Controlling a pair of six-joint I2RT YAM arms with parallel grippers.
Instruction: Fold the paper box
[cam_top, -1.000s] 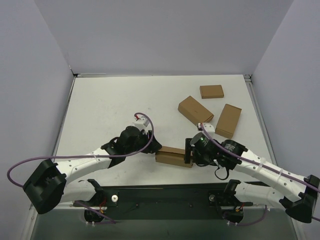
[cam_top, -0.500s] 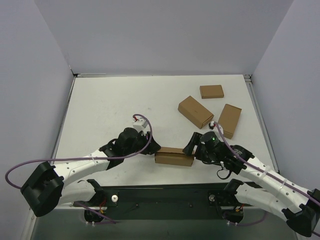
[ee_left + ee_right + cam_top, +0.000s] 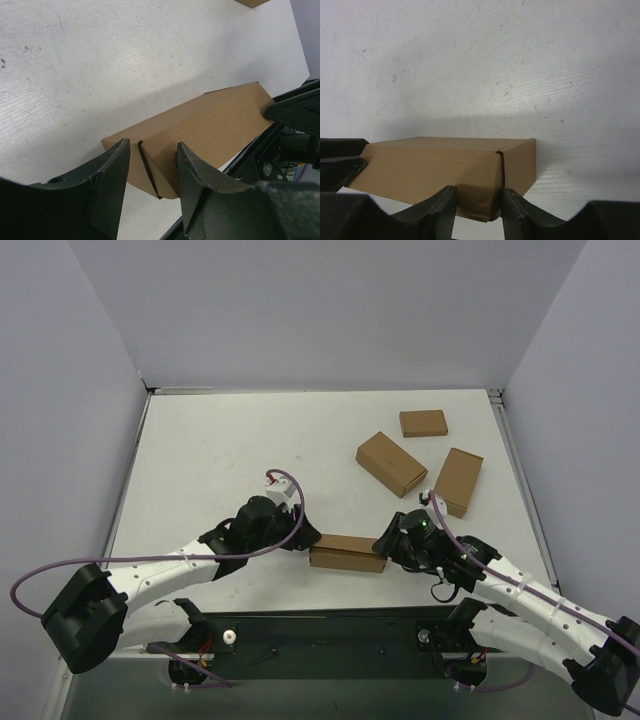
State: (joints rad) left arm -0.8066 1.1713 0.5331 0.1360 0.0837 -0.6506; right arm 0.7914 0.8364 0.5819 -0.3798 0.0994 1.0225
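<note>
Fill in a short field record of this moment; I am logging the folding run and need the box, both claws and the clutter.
paper box: lid not fully shut, lying near the table's front edge, between the two arms
left claw: open, fingers astride the box's left end
right claw: open, fingers astride the box's right end
contact: cannot tell whether either claw presses the box
smaller boxes: three, far right, apart from both claws

The paper box [image 3: 347, 553] lies not fully closed on the desk [image 3: 220, 450] between the two grippers, the left gripper [image 3: 309, 540] at one end and the right gripper [image 3: 383, 544] at the other. Beyond the right gripper, apart from it, lie three smaller brown boxes: a first box [image 3: 392, 463], a second box [image 3: 457, 481] off to the right, and a third box [image 3: 423, 423] farthest off
</note>
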